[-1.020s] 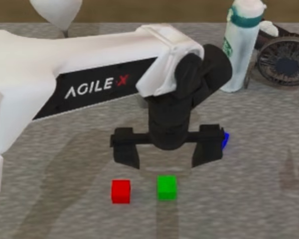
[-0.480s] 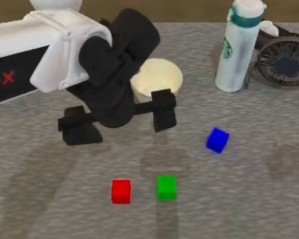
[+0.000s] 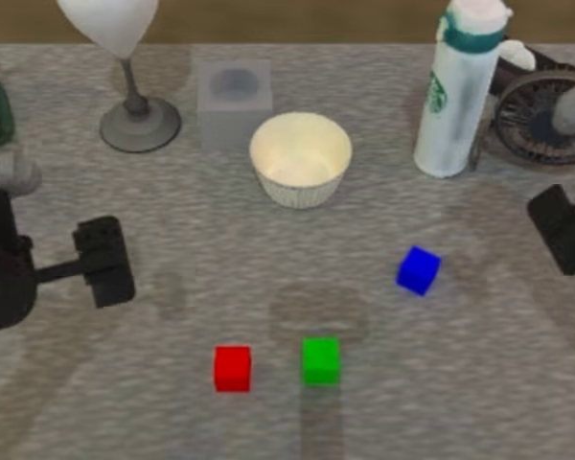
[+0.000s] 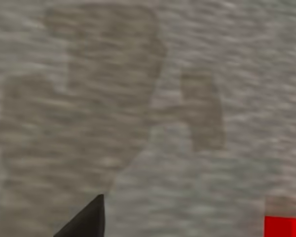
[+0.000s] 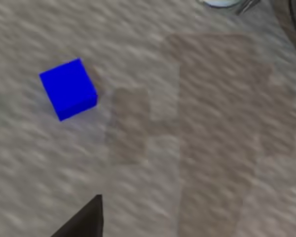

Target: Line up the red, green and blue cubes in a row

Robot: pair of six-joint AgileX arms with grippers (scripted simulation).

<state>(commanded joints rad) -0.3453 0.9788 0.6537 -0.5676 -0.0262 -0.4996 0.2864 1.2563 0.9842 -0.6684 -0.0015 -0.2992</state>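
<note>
The left hand (image 3: 67, 268), which was hanging over the middle of the counter (image 3: 479, 402) a second ago, is now being seen far out at the left edge, clear of every cube; whether its fingers are spread or pressed together cannot be told. The right hand (image 3: 565, 230) is being brought in at the right edge, its fingers likewise not readable, and the blue cube is being framed by its wrist camera.

The red cube (image 3: 232, 368) and green cube (image 3: 320, 360) are being left side by side near the front, squared to each other with a small gap. The blue cube (image 3: 418, 269), uncovered again, is sitting apart, farther back and to the right, turned askew. By the look of it, the handover is being made to the right arm, and only blue is waiting to be placed.
</note>
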